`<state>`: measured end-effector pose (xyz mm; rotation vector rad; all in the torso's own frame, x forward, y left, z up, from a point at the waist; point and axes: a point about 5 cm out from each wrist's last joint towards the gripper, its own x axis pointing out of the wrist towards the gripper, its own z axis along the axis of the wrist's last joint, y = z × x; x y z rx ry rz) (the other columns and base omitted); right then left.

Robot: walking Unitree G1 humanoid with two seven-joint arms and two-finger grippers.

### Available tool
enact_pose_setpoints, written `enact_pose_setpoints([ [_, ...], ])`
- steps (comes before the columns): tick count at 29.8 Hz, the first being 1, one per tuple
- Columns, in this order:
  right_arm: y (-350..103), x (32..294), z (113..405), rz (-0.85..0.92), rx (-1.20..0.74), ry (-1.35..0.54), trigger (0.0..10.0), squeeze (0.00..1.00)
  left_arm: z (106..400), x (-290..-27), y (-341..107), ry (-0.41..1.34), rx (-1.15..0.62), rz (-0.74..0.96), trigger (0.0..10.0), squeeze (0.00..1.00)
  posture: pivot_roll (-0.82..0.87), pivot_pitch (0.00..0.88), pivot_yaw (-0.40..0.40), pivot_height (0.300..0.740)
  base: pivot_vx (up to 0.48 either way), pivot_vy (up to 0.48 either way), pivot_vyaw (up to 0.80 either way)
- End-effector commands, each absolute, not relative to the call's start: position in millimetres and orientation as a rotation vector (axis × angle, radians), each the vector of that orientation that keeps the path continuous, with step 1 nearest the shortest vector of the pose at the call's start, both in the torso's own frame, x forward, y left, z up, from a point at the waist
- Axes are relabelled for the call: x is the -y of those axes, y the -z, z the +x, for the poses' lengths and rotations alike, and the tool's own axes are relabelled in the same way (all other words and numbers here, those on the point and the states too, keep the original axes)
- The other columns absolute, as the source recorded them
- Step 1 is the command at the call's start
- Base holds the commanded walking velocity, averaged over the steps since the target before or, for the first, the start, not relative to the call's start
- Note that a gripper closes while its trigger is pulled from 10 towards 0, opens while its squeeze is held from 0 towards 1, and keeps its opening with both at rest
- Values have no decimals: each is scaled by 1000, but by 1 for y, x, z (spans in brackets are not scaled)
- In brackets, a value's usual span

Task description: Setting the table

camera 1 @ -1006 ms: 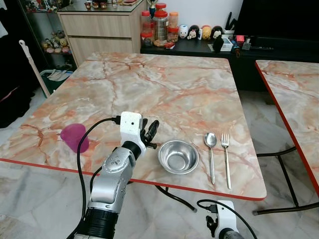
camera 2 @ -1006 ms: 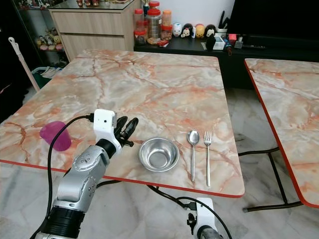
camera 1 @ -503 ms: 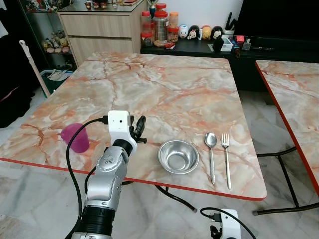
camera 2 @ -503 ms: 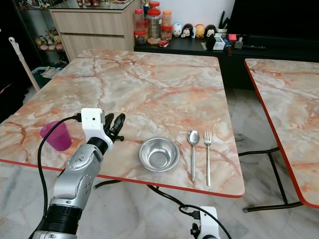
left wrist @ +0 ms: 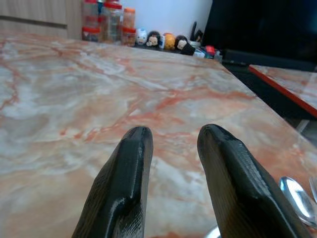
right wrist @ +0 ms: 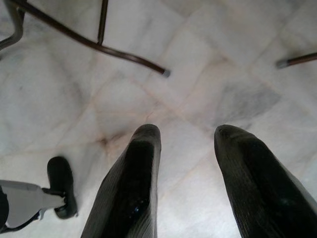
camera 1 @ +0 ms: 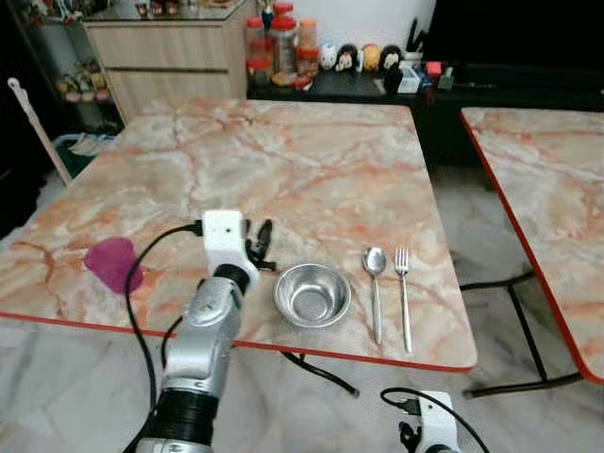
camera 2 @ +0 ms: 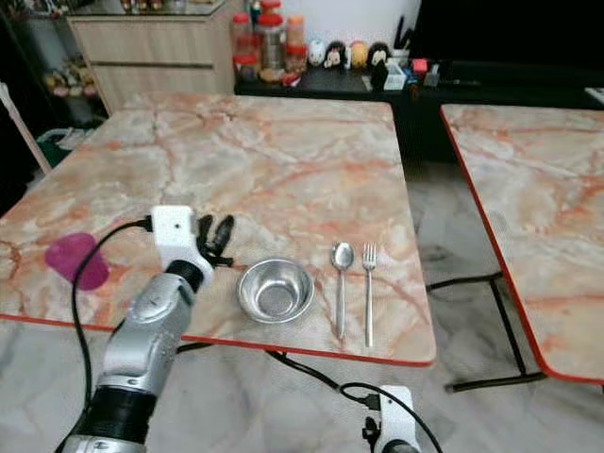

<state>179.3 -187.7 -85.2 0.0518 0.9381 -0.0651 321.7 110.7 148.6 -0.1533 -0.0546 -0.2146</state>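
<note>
Presently the left gripper (camera 1: 261, 247) is held empty, fingers a little apart, over the table (camera 1: 311, 160). At its nine o'clock, near the red edge, the pink cup (camera 1: 113, 264) is seen: probably light, stiff plastic, best clasped round its wall. The steel bowl (camera 1: 311, 294) sits at its three o'clock, the spoon (camera 1: 376, 291) and fork (camera 1: 404, 294) beyond; twelve o'clock lies open. The right gripper (right wrist: 190, 186) hangs parted above the floor.
</note>
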Motion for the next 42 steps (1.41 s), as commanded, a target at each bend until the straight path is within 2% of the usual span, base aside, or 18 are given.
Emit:
enact_pose_setpoints([
  [1, 84, 185, 183, 59, -928, 60, 10000, 0, 324, -116, -150, 195, 56, -147, 10000, 0, 63, 0, -19, 732, 0, -330, 0],
  [16, 84, 184, 182, 60, -939, 42, 10000, 0, 322, -126, -146, 178, 43, -143, 10000, 0, 67, 0, -18, 732, 0, 0, 0],
  [25, 85, 183, 181, 63, -943, 35, 10000, 0, 324, -146, -148, 129, 14, -122, 10000, 0, 68, 0, -15, 732, 0, 0, 0],
  [36, 85, 183, 182, 66, -944, 35, 10000, 0, 324, -156, -147, 75, 9, -138, 10000, 0, 63, 0, -22, 732, 0, 0, 0],
  [42, 85, 185, 182, 64, -946, 38, 10000, 0, 325, -161, -147, 57, 10, -137, 10000, 0, 63, 0, -28, 732, 299, 0, 0],
])
